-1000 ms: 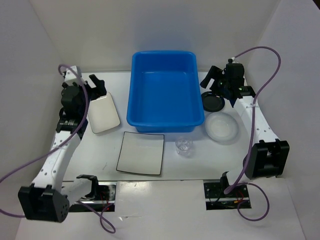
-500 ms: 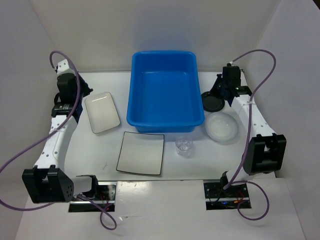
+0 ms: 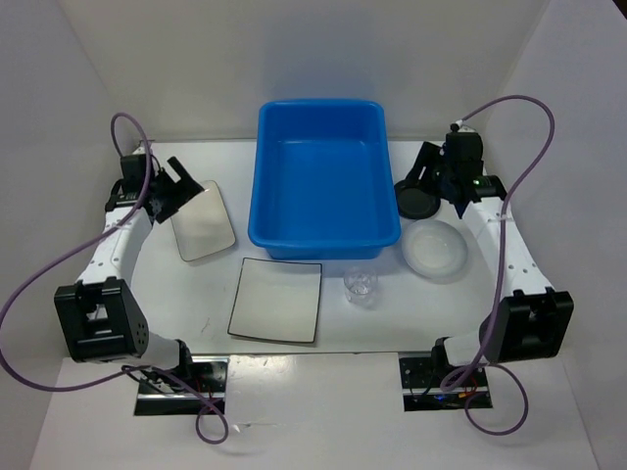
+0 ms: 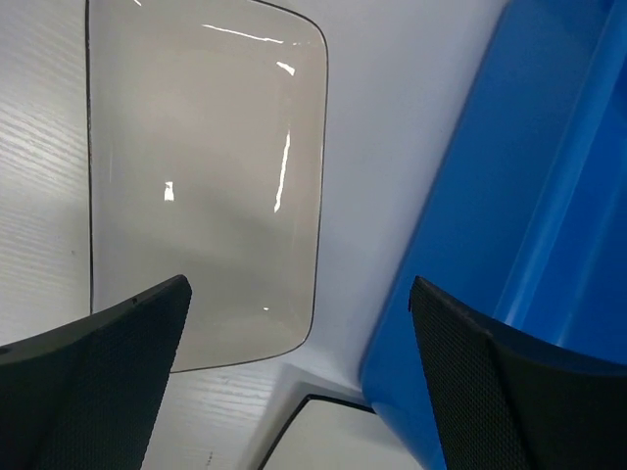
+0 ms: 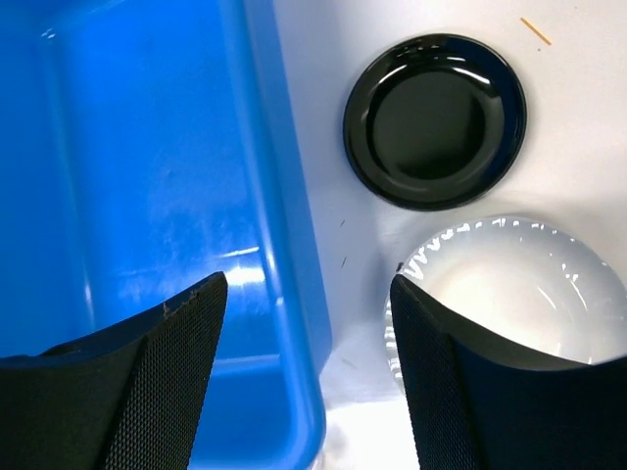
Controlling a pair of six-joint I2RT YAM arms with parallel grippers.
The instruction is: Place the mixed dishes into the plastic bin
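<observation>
Nearest to the arm bases, we are seeing one flat square plate [image 3: 276, 300] with a thin dark rim lying on the worktop [image 3: 323, 323], turned slightly off square. Just to its right, one small clear cup [image 3: 361, 285] is standing upright. A little farther on the right, one translucent round dish [image 3: 437, 249] is lying flat, and one small black plate [image 3: 418, 199] is sitting just beyond it, close to the bin's right wall.

On the left, one white rounded-rectangle plate [image 3: 204, 220] is lying flat, its long axis running near to far, its near end leaning toward the bin. That is five dishes, all resting outside the bin.

The single blue bin [image 3: 321, 181] is sitting mid-worktop, opening upward, its long axis running near to far. We are seeing only its bare floor.

The left pincer [image 4: 299, 294] is hovering spread wide over the white plate's far end, gripping nothing. The right pincer [image 5: 309, 284] is hovering spread over the black plate's far edge, also gripping nothing.
</observation>
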